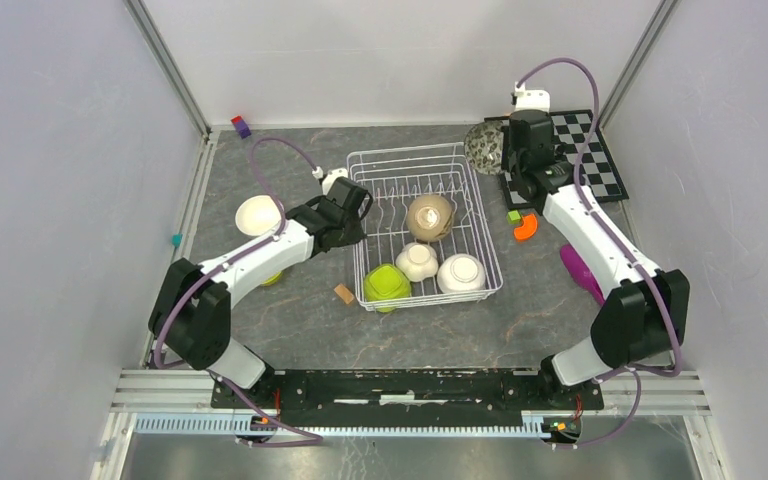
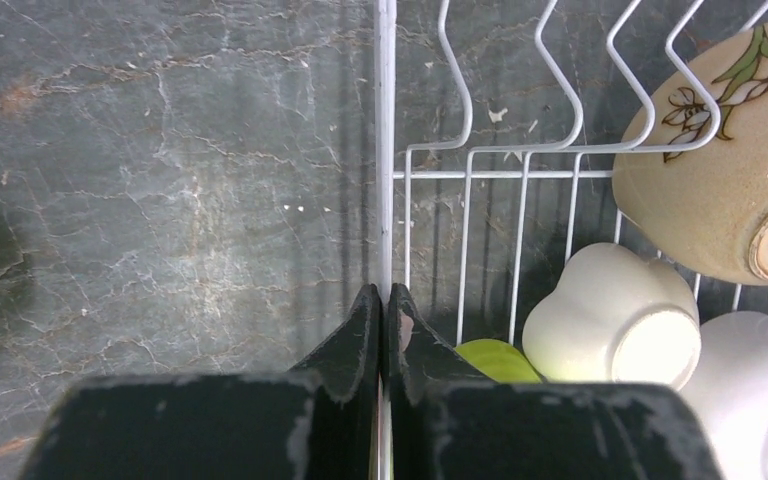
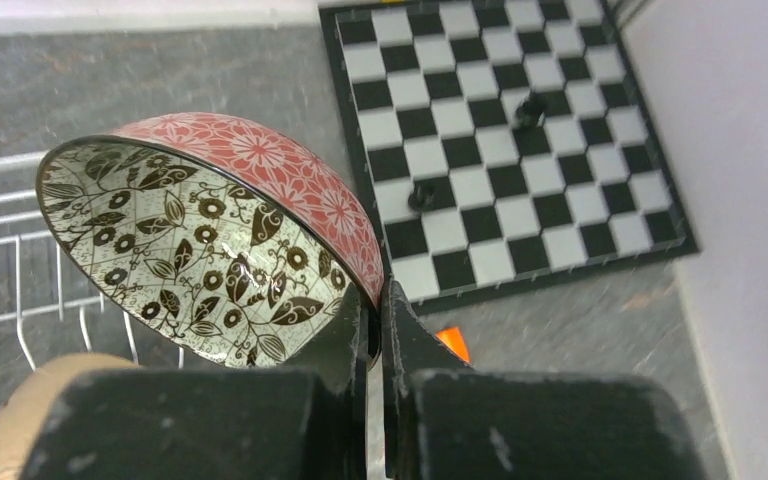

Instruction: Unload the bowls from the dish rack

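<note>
The white wire dish rack [image 1: 375, 160] stands mid-table. It holds a tan floral bowl [image 1: 430, 216], a lime green bowl [image 1: 387, 285] and two white bowls [image 1: 417, 261] [image 1: 461, 272]. My left gripper [image 1: 358, 208] is shut on the rack's left rim wire [image 2: 385, 150]. The tan bowl [image 2: 720, 190], a white bowl [image 2: 610, 310] and the green bowl [image 2: 495, 358] show in the left wrist view. My right gripper [image 1: 505, 150] is shut on the rim of a patterned bowl [image 3: 210, 240], red outside, held by the rack's far right corner. A white bowl [image 1: 258, 214] sits on the table at left. A second green bowl [image 1: 272, 277] peeks from under the left arm.
A black-and-white chessboard [image 1: 585, 150] with two dark pieces [image 3: 530, 108] lies at the back right. An orange piece [image 1: 526, 227], a green block [image 1: 513, 215] and a magenta object [image 1: 580, 270] lie right of the rack. A wooden block [image 1: 344, 293] lies at its front left, a purple block [image 1: 241, 126] far back.
</note>
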Motion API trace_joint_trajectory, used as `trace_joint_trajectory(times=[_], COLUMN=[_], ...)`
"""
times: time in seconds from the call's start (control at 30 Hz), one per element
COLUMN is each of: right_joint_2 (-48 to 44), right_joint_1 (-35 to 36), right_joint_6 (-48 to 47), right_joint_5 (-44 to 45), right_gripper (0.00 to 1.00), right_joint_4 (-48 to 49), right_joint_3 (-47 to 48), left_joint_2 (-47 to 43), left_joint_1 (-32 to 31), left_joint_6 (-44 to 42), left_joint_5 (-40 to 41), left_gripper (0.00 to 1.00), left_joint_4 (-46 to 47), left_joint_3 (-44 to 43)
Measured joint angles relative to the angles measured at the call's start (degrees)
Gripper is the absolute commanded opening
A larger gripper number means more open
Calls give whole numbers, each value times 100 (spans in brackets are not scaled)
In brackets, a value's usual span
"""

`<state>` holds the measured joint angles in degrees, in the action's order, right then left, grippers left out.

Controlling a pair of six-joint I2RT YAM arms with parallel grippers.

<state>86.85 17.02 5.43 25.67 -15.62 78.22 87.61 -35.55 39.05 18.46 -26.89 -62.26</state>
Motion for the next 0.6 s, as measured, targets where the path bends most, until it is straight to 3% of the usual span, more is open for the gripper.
trace_joint_trajectory(times=[0.27,0.6], right_joint_2=[-297,-153], right_joint_1=[-400,-664], right_joint_6=[1620,2573], right_joint_5=[-476,-1239], right_gripper=[0,0], right_joint_4=[-667,-496], right_joint_3=[-872,-1252], left_joint_2=[15,-114], left_joint_1=[518,1069], left_joint_6=[-11,-7], left_joint_5=[-74,151], left_gripper=[2,4], left_joint_4=[11,-199], left_joint_3=[-15,37])
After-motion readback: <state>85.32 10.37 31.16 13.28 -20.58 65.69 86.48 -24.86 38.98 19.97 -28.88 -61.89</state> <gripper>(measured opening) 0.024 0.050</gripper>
